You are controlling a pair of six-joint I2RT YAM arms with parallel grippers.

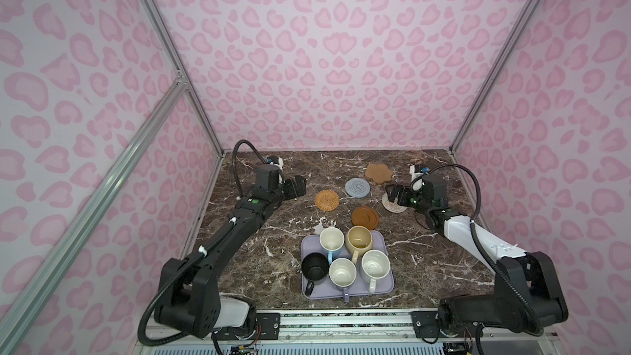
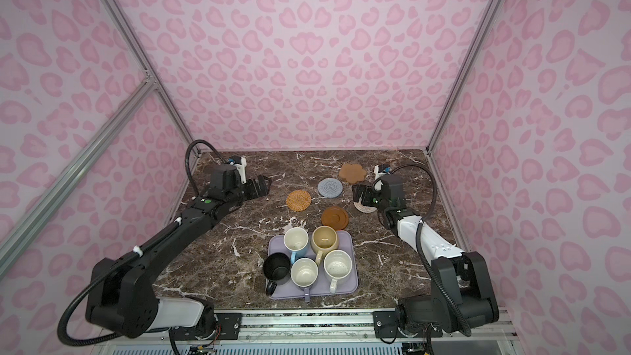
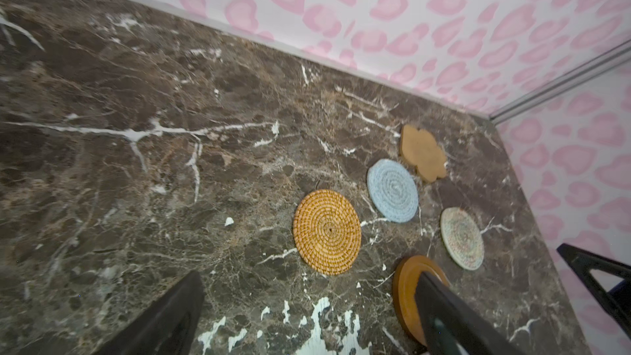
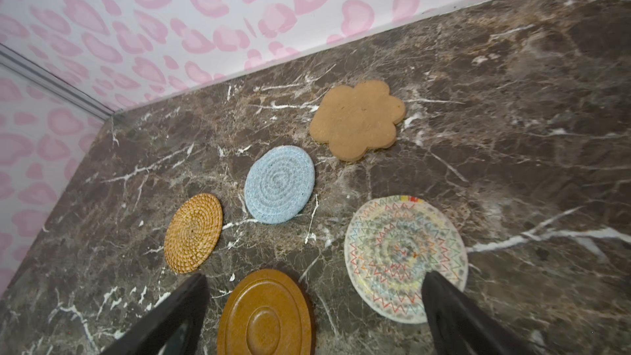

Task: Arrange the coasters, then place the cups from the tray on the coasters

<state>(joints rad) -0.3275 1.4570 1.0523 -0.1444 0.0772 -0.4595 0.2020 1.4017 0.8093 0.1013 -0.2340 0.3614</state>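
Five coasters lie apart at the back of the marble table: orange woven [image 1: 326, 200], blue-grey woven [image 1: 357, 187], tan flower [image 1: 379, 173], brown wooden disc [image 1: 365, 216] and cream woven [image 4: 403, 254]. The lavender tray [image 1: 384, 290] at the front holds five upright cups: light blue [image 1: 332, 239], pale yellow [image 1: 358, 239], black [image 1: 314, 268], lavender [image 1: 342, 273] and speckled [image 1: 375, 266]. My left gripper [image 1: 301, 184] hovers open left of the orange coaster [image 3: 326, 232]. My right gripper [image 1: 392, 193] hovers open over the cream coaster's left part, partly hiding it in both top views. Neither holds anything.
Pink patterned walls with metal frame posts close in the table on the left, back and right. The arm bases sit on a rail [image 1: 341, 322] along the front edge. Bare marble [image 1: 259, 251] lies left of the tray and also right of it.
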